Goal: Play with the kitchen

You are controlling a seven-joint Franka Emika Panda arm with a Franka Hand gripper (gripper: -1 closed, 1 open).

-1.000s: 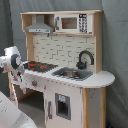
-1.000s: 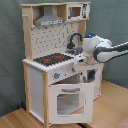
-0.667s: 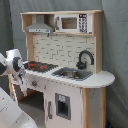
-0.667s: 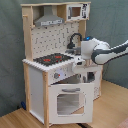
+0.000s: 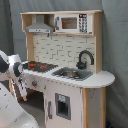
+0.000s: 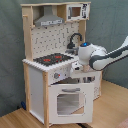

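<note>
Beside the front edge of the tall white and light-wood toy play kitchen point(image 6: 55, 65), the white robot arm point(image 6: 102, 56) reaches in from the second exterior view's right, its wrist close to the row of knobs point(image 6: 59, 75) under the black-and-red hob point(image 6: 51, 59); the claw itself shows only faintly below the wrist in the first exterior view, so I cannot tell whether it stands wide, narrow or holds anything. The kitchen stands on a wooden floor point(image 6: 15, 119) just ahead of the claw, with the white oven door with its window point(image 6: 67, 100) below it, seemingly swung partly open, and the black faucet point(image 5: 85, 56) and sink point(image 5: 72, 74) further along the worktop. The main risk, as I judge it, is a push rather than a grip: the toy is light and tall, and a sideways shove against the worktop edge could slide or tip it. A low move could also catch the open door and strain its hinge, and the knobs are small enough to slip off.
</note>
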